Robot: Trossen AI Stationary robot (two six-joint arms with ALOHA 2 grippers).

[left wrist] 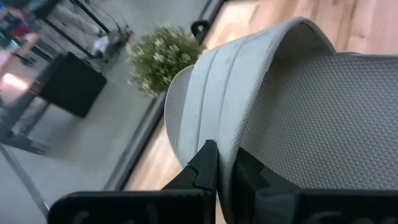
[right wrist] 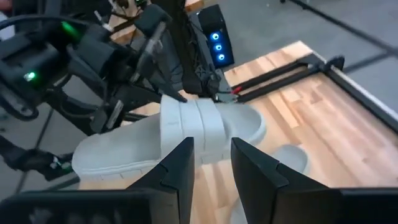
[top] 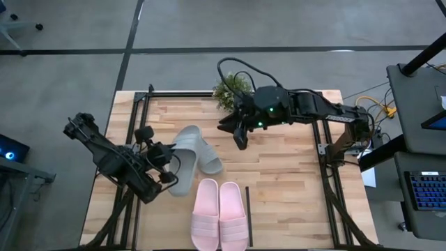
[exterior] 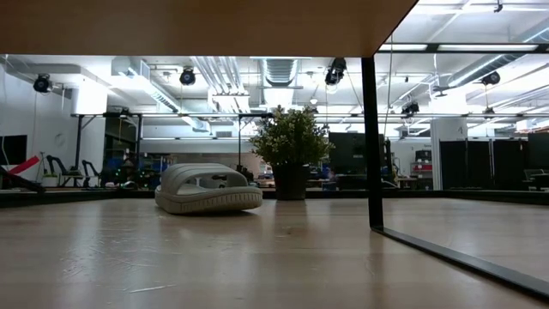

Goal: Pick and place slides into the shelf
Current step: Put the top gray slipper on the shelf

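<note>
Left gripper (top: 169, 169) clamps a grey-green rubber slide sandal (top: 182, 174) for shelving; right gripper (top: 240, 137) hovers far, jaws narrowly parted, empty.

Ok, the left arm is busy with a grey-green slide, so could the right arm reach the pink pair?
Probably yes. The right end effector hangs open above bare wood, and only the other grey-green slide lies between it and the pink slides. The left end effector, shut on its grey-green slide, sits off to the side.
</note>
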